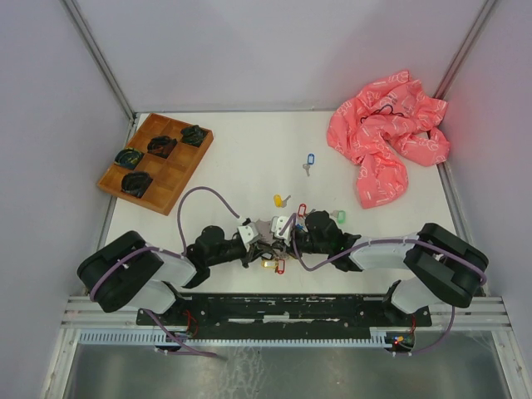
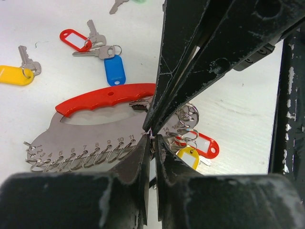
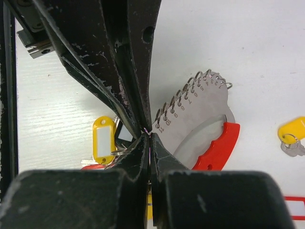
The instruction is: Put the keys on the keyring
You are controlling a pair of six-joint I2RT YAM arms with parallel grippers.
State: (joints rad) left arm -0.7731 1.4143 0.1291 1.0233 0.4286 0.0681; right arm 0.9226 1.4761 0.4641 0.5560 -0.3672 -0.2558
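As tips are meeting, left gripper (image 2: pixel 152 141): pinching wire loop of flat silver red-handled keyring (image 2: pixel 95 131)
right gripper (image 3: pixel 150 136): clenching fully shut

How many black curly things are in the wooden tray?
4 curly things, all in the wooden tray: one at its far end, one beside that, one by the left edge, one at the near end. None seems hidden.

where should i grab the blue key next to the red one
Probably the blue tag, not the metal: the tag lies flat and clear, while its key lies tight beside the red key. Come straight down and pinch across the tag's narrow width, on its long sides.
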